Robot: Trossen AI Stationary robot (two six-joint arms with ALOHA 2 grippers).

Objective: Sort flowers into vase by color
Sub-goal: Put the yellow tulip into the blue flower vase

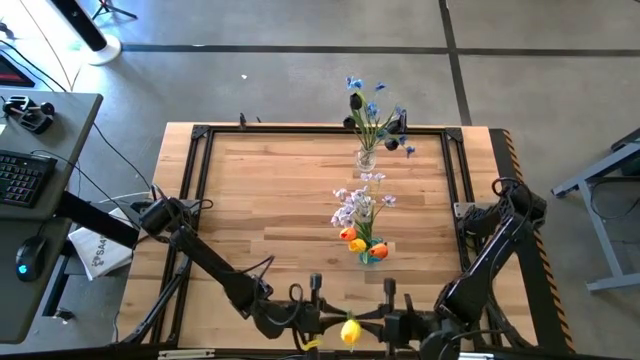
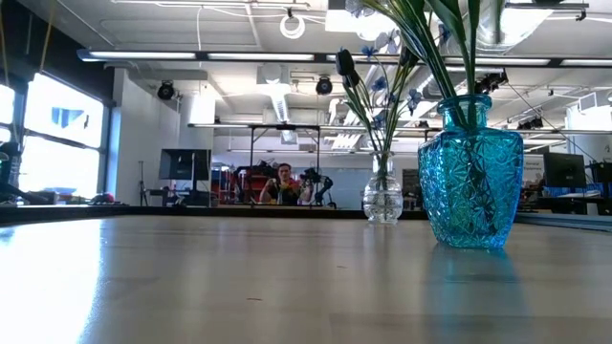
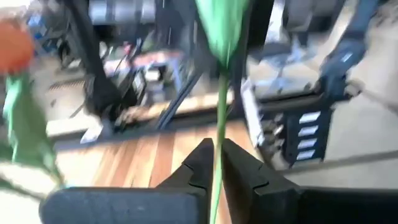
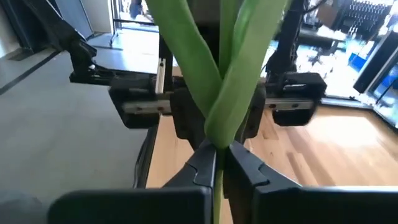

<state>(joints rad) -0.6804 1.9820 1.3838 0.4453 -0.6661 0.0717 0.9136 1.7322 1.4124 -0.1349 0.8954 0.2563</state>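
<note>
Nearest, at six o'clock on the wooden table (image 1: pixel 270 200), left gripper (image 1: pixel 318 322) and right gripper (image 1: pixel 385 322) both pinching a yellow flower (image 1: pixel 350 331) stem, blue vase (image 2: pixel 470 172) at centre, clear vase (image 1: pixel 366 158) toward twelve, grey floor (image 1: pixel 300 60), workshop with a seated person (image 2: pixel 284 184) beyond.

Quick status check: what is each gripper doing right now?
Left gripper: shut on the stem of the yellow flower.
Right gripper: shut on the same stem, at the table's near edge.

Wooden table (image 1: pixel 270 200), clear vase (image 1: pixel 366 159) and blue vase (image 1: pixel 371 254) standing apart
</note>
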